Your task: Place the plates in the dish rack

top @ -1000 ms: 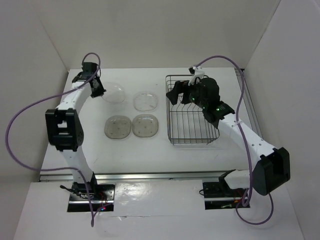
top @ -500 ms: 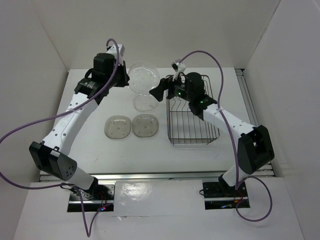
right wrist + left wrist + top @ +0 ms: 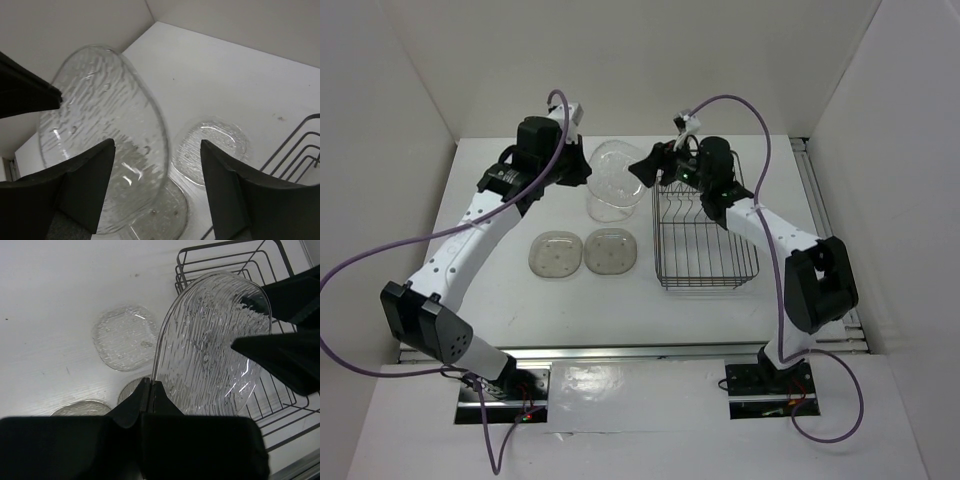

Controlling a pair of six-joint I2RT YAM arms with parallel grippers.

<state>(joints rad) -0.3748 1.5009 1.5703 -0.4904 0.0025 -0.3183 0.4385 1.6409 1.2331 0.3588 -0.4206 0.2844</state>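
My left gripper is shut on the rim of a clear plate and holds it on edge in the air, left of the dish rack. In the left wrist view the gripper pinches the plate at its lower rim. My right gripper is open at the plate's far edge. In the right wrist view the plate's rim lies between the open fingers. A second clear plate and two smoky plates lie flat on the table.
The wire rack stands on the right half of the table, with the right arm reaching over its back end. Its wires show at the right edge of the right wrist view. White walls enclose the table on three sides.
The left gripper took the clear plate off the back left of the table, lifted it and carried it right. The right gripper swung left from over the rack to the plate's edge.
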